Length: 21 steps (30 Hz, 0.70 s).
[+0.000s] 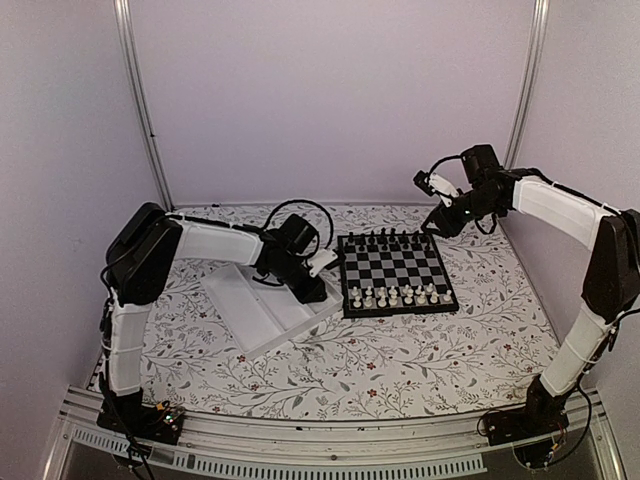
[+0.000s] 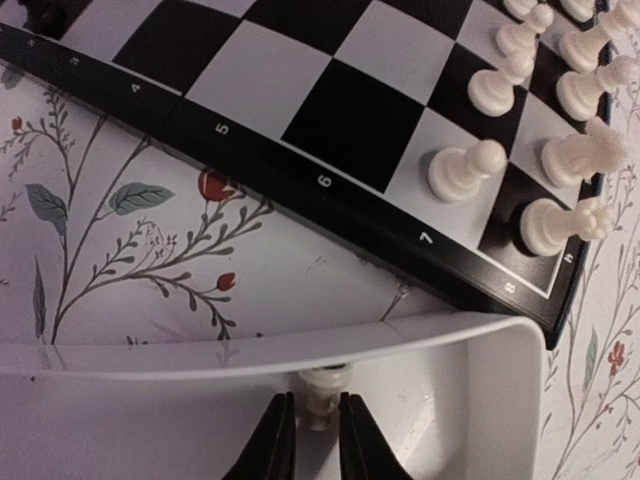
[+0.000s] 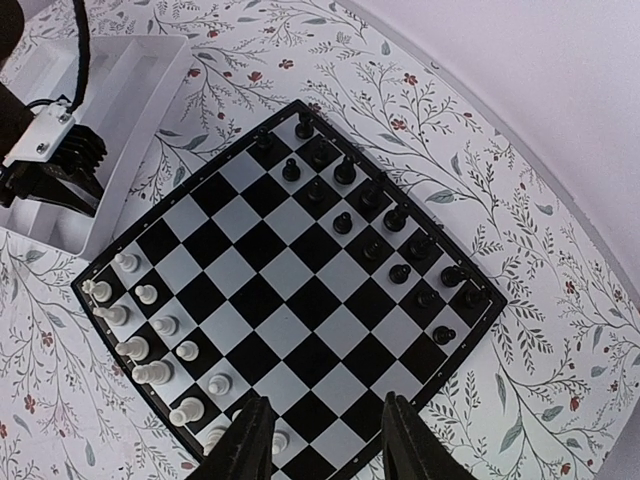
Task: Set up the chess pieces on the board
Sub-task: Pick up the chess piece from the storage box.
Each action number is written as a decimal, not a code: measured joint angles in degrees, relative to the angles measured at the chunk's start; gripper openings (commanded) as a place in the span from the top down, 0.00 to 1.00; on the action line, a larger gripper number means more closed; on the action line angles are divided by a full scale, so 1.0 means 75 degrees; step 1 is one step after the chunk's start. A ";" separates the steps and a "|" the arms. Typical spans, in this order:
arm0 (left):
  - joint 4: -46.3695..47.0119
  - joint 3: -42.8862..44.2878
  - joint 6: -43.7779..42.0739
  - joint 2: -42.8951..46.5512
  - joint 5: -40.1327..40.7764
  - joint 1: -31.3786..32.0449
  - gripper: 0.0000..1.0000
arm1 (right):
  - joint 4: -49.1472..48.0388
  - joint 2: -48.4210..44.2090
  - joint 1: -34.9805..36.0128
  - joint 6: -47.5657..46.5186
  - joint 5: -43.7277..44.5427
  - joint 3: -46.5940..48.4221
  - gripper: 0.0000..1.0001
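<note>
White chess pieces (image 3: 147, 294) standing upright in two rows along one edge of the flat black-and-grey checked board (image 3: 300, 300), and a stray white piece (image 2: 322, 392) sits in the tray (image 2: 200, 362) beside it.

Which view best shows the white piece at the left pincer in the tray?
Left wrist: the white piece stands close up between the fingers of the left pincer, inside the tray. Top external: arm and pincer hide it. Right wrist: pincer over the tray, piece not discernible.

Pale lilac walls (image 1: 330, 100), floral tablecloth (image 1: 400, 360)
</note>
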State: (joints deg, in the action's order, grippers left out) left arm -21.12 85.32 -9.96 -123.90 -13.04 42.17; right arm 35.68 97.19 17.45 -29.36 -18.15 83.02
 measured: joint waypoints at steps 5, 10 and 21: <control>-0.0020 0.0108 -0.0128 -0.0128 -0.0023 0.0009 0.93 | -0.0032 0.0000 0.0000 0.0000 -0.0006 -0.0038 0.59; -0.0020 0.0111 -0.0221 -0.0128 -0.0020 0.0023 1.00 | -0.0038 0.0003 0.0000 0.0006 -0.0082 -0.0038 0.59; -0.0994 -0.0093 -0.0114 0.0801 0.0181 0.0055 1.00 | 0.0207 0.0000 0.0035 -0.0364 -0.1303 -0.0041 0.60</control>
State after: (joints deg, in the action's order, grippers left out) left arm -28.58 84.62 -10.81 -117.89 -11.68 42.59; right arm 37.23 97.19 17.72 -32.10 -27.92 82.72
